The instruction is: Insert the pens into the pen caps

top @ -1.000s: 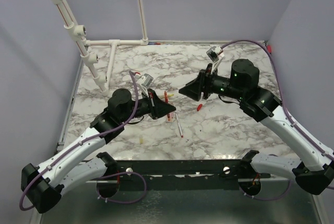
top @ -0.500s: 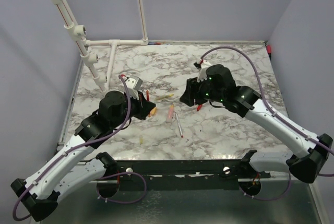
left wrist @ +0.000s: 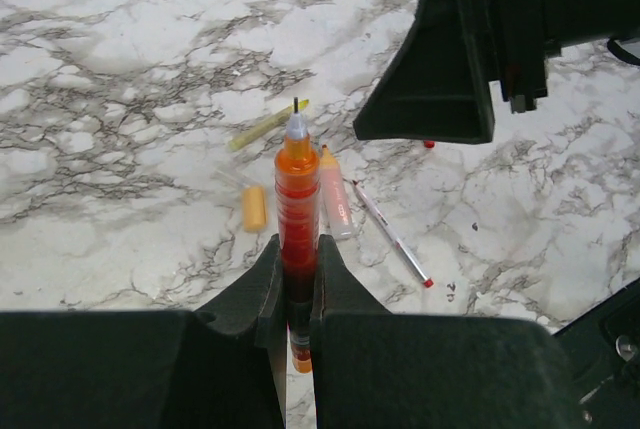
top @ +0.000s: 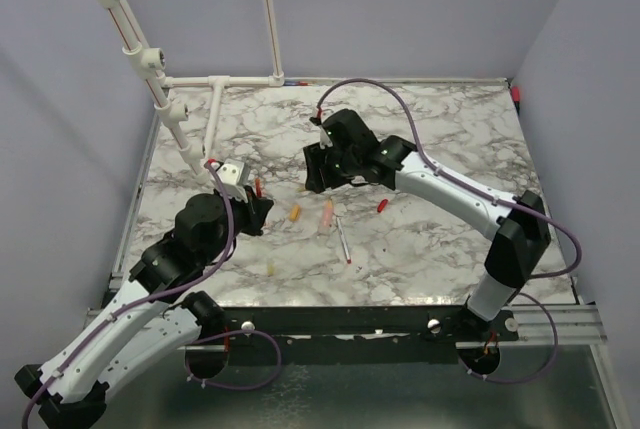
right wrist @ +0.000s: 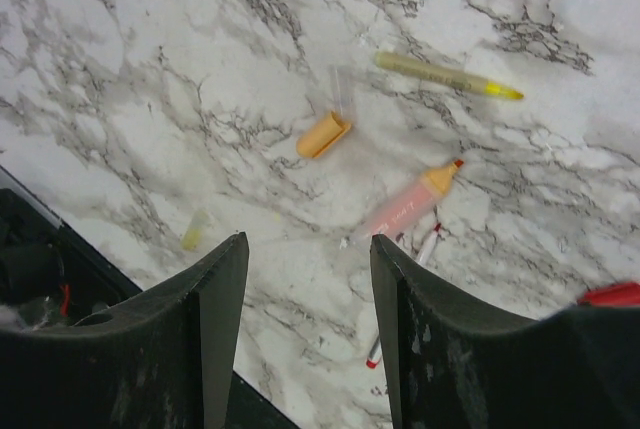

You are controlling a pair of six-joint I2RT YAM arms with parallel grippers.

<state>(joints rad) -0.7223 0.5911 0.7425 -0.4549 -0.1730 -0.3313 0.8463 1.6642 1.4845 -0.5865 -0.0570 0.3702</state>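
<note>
Marble-patterned surface [top: 440, 249], pale walls on three sides, arm bases at 6 o'clock in the overhead view.

Layout: loose task items cluster near the middle. The orange cap [top: 295, 213] is our reference. The salmon-pink pen [top: 327, 213] lies just beside it at 3 o'clock. The thin grey pen [top: 343, 239] lies at 4 o'clock, and the red cap [top: 382, 205] is farther out at 3 o'clock. The small yellow cap [top: 270, 269] sits apart at 7 o'clock. The yellow pen [right wrist: 445, 75] lies flat beyond the group toward 12 o'clock.

Left gripper [left wrist: 298, 249]: clenched on the orange-red pen [left wrist: 297, 184], lifted off the surface at 9 o'clock of the orange cap. The fingers pinch the rear of the barrel, and the bare writing tip sticks out in front. We judge this hold is deliberate: the free tip is the end that must enter a cap.

Right gripper [right wrist: 307, 249]: spread wide, grasping nothing, touching nothing. It hangs above the surface at 12 to 1 o'clock of the orange cap. From its own wrist view, that cap lies just ahead of the gap between the fingers. We judge it is lining up to fetch the cap that matches the held pen.

Status: no pen that we can see is capped yet.
</note>
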